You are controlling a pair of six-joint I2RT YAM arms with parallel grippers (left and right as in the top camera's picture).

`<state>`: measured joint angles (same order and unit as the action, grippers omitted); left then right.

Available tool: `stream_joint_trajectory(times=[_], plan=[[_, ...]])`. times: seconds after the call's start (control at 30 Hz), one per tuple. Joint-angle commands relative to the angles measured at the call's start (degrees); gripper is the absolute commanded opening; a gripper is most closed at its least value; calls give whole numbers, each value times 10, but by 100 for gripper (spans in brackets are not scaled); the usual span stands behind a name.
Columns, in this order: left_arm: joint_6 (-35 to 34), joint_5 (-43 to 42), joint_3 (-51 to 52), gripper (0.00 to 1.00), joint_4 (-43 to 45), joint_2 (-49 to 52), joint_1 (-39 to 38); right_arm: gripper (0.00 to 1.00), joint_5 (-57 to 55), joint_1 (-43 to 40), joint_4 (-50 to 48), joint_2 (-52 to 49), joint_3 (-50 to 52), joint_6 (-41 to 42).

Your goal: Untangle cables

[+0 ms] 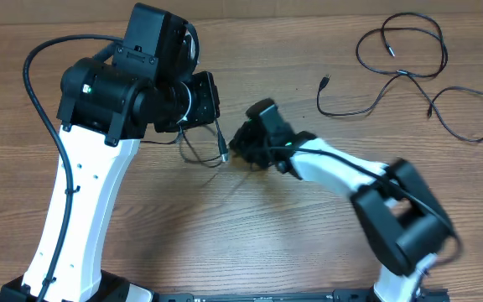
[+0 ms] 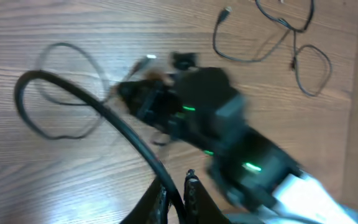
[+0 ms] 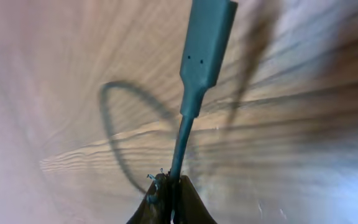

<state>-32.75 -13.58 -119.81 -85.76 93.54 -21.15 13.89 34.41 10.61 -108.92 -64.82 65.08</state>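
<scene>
Wood table (image 1: 225, 243) | right gripper (image 3: 168, 188) clamped on cord (image 3: 179, 148) behind its plug (image 3: 207, 37) (plug points crosswise to the fingers) | left gripper (image 2: 178, 188) pinches black cable (image 2: 123, 130), which trails off in a loop | loose cables (image 1: 399, 73) lie apart, far right corner.

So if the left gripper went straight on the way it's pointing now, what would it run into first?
Most likely the right arm's black gripper, directly ahead of the left gripper, which pinches a thin black cable. The view is blurred, so depth is uncertain; it might pass just above.
</scene>
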Motion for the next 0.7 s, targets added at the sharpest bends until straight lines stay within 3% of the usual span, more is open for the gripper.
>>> stream_joint_trajectory(times=[0.0, 0.07, 0.17, 0.23, 0.47, 0.67], plan=[[4, 37, -2, 17, -4, -10, -2, 4, -24, -22, 51, 83, -9, -58], [4, 37, -2, 20, -6, -10, -2, 4, -40, -37, 105, 111, -9, -78], [4, 37, -2, 36, -10, -10, -3, 4, -65, -62, 192, 151, -9, -111], [4, 37, -2, 42, -14, -10, -3, 4, -75, -78, 238, 172, -9, -123], [4, 37, -2, 98, -33, -10, -3, 4, -86, -120, 358, 259, -9, -180], [4, 37, -2, 100, -43, -10, -3, 4, -96, -151, 429, 352, -9, -218]])
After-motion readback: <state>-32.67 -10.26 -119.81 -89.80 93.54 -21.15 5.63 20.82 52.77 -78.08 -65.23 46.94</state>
